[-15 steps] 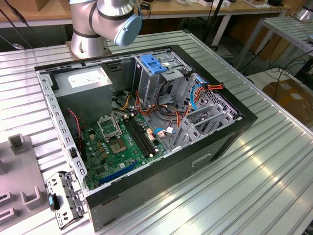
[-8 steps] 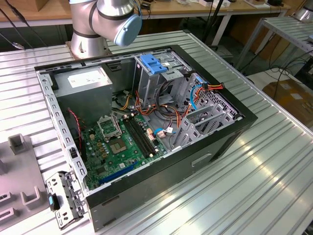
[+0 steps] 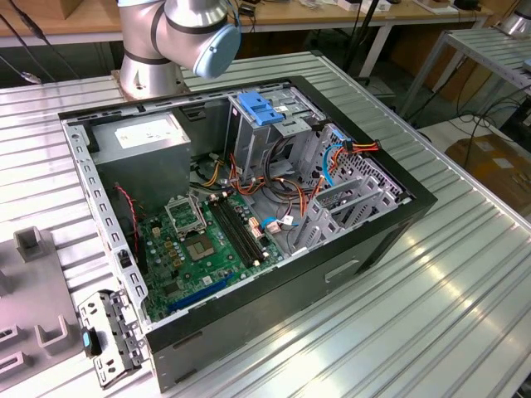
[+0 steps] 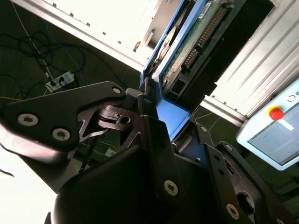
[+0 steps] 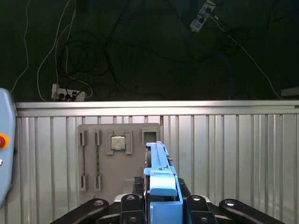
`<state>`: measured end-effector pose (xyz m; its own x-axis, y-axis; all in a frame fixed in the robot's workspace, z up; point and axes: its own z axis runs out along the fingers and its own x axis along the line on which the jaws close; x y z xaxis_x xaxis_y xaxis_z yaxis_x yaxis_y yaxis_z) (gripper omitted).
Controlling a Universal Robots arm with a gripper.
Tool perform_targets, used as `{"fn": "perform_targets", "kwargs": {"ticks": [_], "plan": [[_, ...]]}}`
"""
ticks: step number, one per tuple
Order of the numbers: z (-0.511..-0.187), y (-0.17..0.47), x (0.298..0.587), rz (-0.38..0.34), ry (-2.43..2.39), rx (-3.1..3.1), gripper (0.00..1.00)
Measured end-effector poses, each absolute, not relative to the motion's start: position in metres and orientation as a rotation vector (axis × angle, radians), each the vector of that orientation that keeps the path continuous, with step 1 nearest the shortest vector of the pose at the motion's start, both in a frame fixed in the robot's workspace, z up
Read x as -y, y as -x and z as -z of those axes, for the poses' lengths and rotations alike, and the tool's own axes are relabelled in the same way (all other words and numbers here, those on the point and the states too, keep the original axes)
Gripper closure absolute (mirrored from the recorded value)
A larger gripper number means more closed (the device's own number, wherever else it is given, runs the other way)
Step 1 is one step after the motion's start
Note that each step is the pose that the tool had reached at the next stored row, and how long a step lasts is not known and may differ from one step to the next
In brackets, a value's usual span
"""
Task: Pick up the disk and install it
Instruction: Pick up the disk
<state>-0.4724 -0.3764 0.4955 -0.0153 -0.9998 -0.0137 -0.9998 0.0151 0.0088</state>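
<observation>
Above the ribbed metal table point(image 5: 233, 154) and dark, cable-strewn floor point(image 5: 140, 46), claw point(image 5: 161, 212) clamped on the blue-framed disk point(image 5: 161, 184).

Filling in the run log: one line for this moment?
tool: shut on dark rectangular hard disk in blue plastic carrier | disk: held off the table, not installed | beyond it: grey slotted fixture tray

Exterior view bright, even; sheen on ribbed table point(image 3: 465, 290). Second wrist view: blown-out white patch, dark floor point(image 4: 37, 46).

The gripper point(image 5: 161, 205) seems clamped tight on the disk point(image 5: 158, 156), held edge-on between its jaws.
</observation>
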Motion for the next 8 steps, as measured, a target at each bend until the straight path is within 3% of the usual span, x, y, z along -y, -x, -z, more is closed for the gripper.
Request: {"fn": "perform_targets", "kwargs": {"ticks": [8], "plan": [[-0.496,0.458,0.376,-0.025,2.202,-2.236,0.63]]}}
